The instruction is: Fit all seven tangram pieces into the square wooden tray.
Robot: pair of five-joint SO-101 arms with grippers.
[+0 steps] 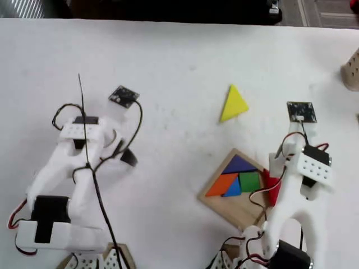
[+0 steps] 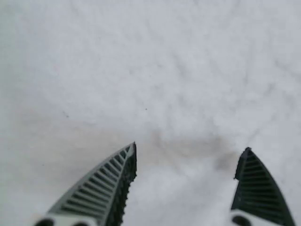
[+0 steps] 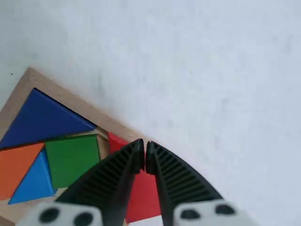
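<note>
The square wooden tray point(image 1: 223, 208) lies tilted on the white table at the right. In it sit a dark blue triangle point(image 1: 238, 164) point(image 3: 42, 117), an orange piece point(image 1: 220, 184) point(image 3: 16, 165), a light blue triangle point(image 1: 233, 190) point(image 3: 34, 184) and a green square point(image 1: 250, 181) point(image 3: 73, 157). A red piece point(image 1: 272, 187) point(image 3: 140, 194) rests at the tray's right edge, partly under my right gripper point(image 3: 143, 151), whose fingers are shut with their tips over it. A yellow triangle point(image 1: 233, 103) lies alone on the table beyond the tray. My left gripper point(image 2: 188, 157) is open above bare table.
Two small black squares point(image 1: 123, 96) point(image 1: 301, 111) are the camera boards mounted on my arms. A pale perforated object point(image 1: 351, 70) stands at the far right edge. Wooden bases point(image 1: 120, 256) sit at the front edge under the arms.
</note>
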